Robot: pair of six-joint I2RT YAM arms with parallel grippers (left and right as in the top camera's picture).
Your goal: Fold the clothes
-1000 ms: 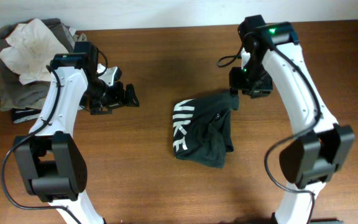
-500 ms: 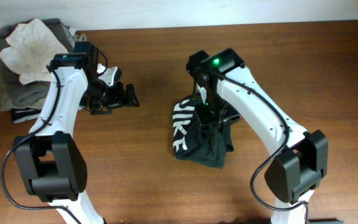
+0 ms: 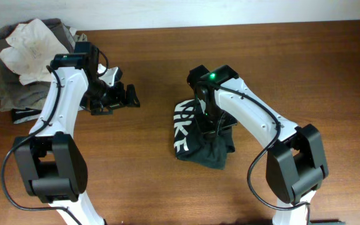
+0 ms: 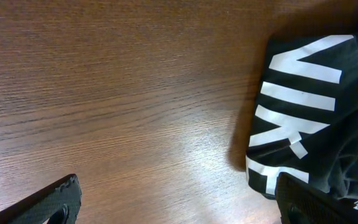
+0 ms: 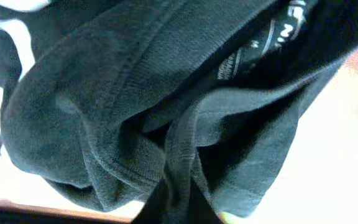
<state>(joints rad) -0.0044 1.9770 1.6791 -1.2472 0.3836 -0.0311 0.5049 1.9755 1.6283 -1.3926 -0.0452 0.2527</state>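
A crumpled black garment [image 3: 192,145] with white lettering lies mid-table. My right gripper [image 3: 212,129] is down on its middle. In the right wrist view the right gripper [image 5: 178,204] is shut on a raised fold of the dark fabric [image 5: 135,93], with the cloth pinched between the two dark fingers. My left gripper [image 3: 122,97] hovers over bare wood to the left of the garment, open and empty. Its fingers [image 4: 56,200] stand wide apart at the bottom of the left wrist view, where the garment's lettered edge [image 4: 303,106] shows at the right.
A heap of beige and grey clothes [image 3: 30,59] sits at the table's back-left corner, behind the left arm. The wooden table [image 3: 330,75] ends at the white wall along the far edge.
The right arm swung from the back right down onto the black garment, and its gripper closed on a fold. The left arm has not moved.
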